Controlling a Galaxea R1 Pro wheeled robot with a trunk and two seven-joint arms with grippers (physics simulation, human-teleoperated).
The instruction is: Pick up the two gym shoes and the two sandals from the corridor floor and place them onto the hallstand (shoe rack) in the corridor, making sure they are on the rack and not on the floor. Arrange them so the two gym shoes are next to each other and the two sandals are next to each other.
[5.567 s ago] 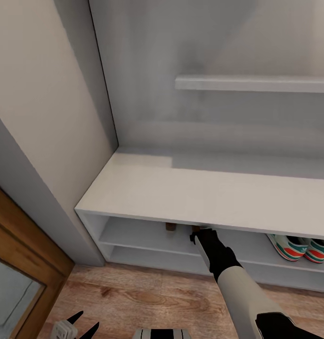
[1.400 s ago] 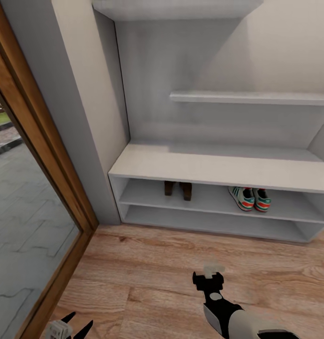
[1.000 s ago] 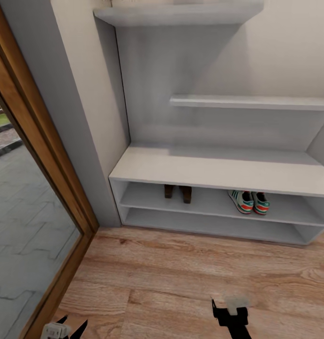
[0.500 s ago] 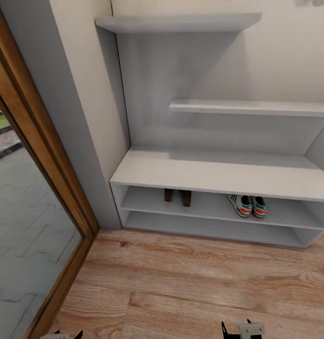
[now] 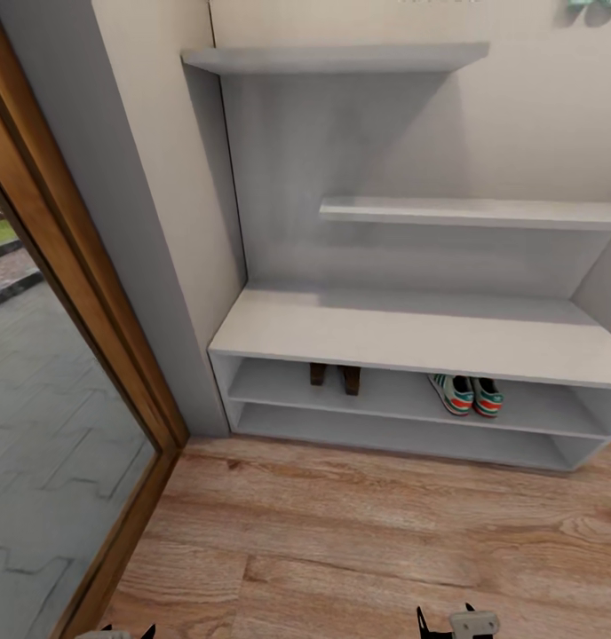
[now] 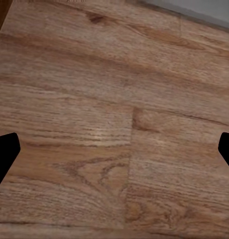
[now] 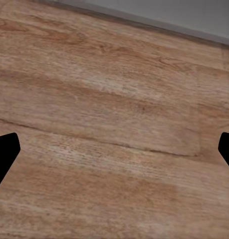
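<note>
Hallstand: a wide, low, light-grey unit with a smooth matte finish, its flat worktop over two shallow open shelves; two staggered slab shelves are fixed to the wall above it.
Gym shoes: cream-white pair with green stripes and red-orange patches, touching side by side on the hallstand's upper open shelf, toward its right half, under the worktop.
Sandals: small dark brown pair, close together on the same upper shelf, toward the hallstand's left end, well apart from the gym shoes; the worktop's edge hides part of them.
Corridor floor: light brown planks with bold wood grain and knots, running up to the hallstand's base.
Door frame: warm brown wood, left of the hallstand beyond a grey wall edge, bordering glass with grey paving behind.
Left tool: black fingertips sit at opposite edges of the left wrist view, set wide with nothing between them, over bare planks.
Right tool: likewise spread wide and holding nothing, over planks near the hallstand's grey base.
Change: against the frame from about a second and a half ago, the whole head view has tilted up and the right arm has dropped to its bottom edge; both pairs lie on the shelf as before.
</note>
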